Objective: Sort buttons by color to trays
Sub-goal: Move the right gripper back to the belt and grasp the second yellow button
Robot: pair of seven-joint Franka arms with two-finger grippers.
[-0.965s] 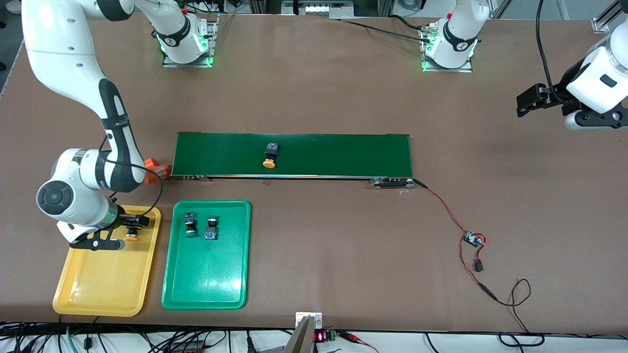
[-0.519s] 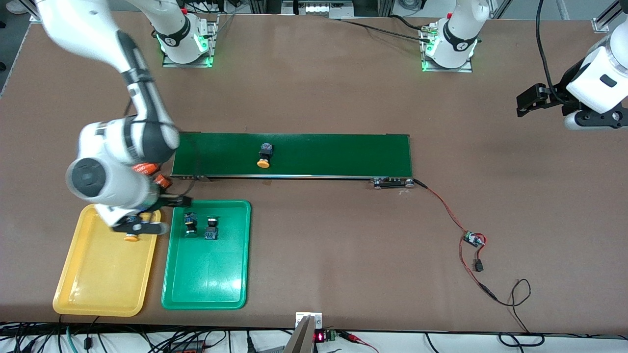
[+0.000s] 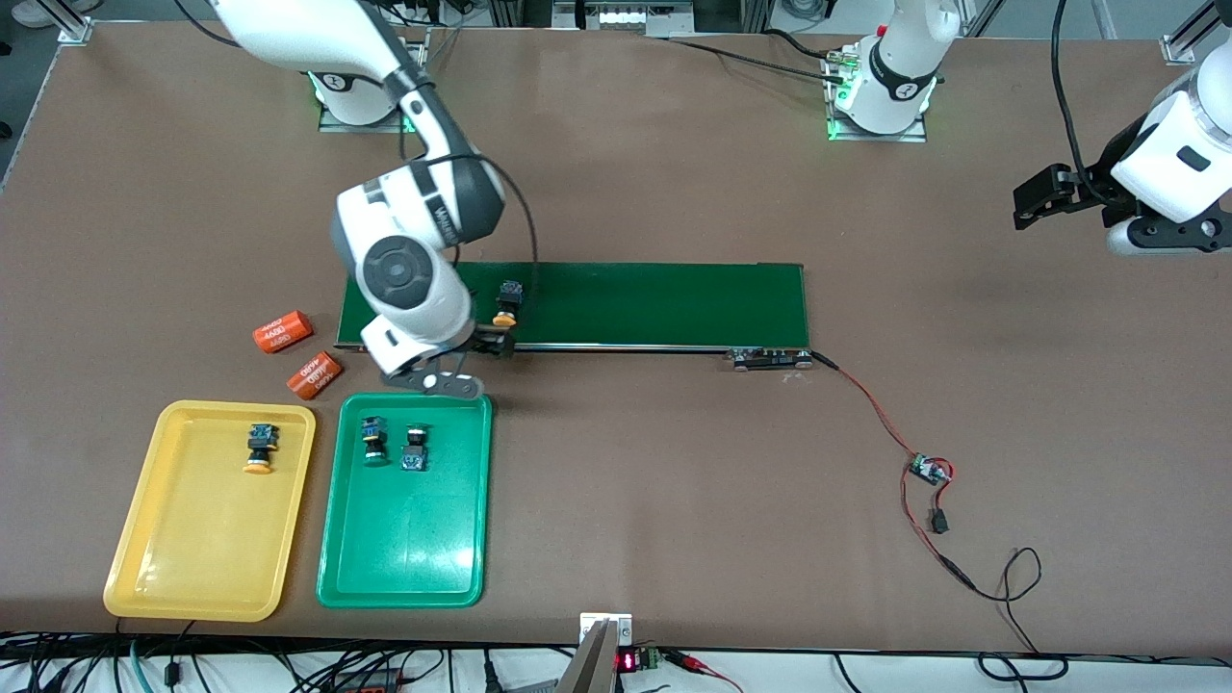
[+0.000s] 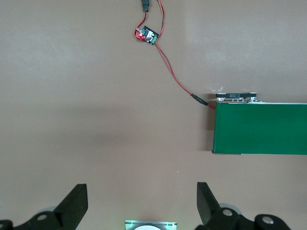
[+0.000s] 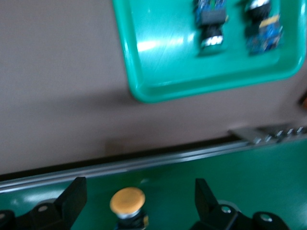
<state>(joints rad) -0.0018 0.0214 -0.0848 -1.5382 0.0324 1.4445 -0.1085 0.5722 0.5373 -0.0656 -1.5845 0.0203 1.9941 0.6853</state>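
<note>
A yellow-capped button (image 3: 504, 306) lies on the dark green belt (image 3: 654, 303) near the right arm's end. My right gripper (image 3: 470, 364) hangs open over the belt's edge. In the right wrist view that button (image 5: 127, 201) shows between the spread fingers of the gripper (image 5: 139, 199). Another yellow button (image 3: 260, 449) rests in the yellow tray (image 3: 192, 577). Two green buttons (image 3: 373, 440) (image 3: 415, 449) lie in the green tray (image 3: 404, 558). My left gripper (image 3: 1035, 197) waits open and empty over bare table at the left arm's end, its jaws (image 4: 141, 201) wide apart.
Two orange cylinders (image 3: 284, 332) (image 3: 315, 375) lie between the belt's end and the yellow tray. A small circuit board (image 3: 929, 470) with red wires trails from the belt's other end toward the front camera. Brown tabletop surrounds everything.
My right arm left the yellow tray, with a yellow button lying there, and swung up over the belt. The button on the belt drifted toward the right arm's end. The left arm stayed still.
</note>
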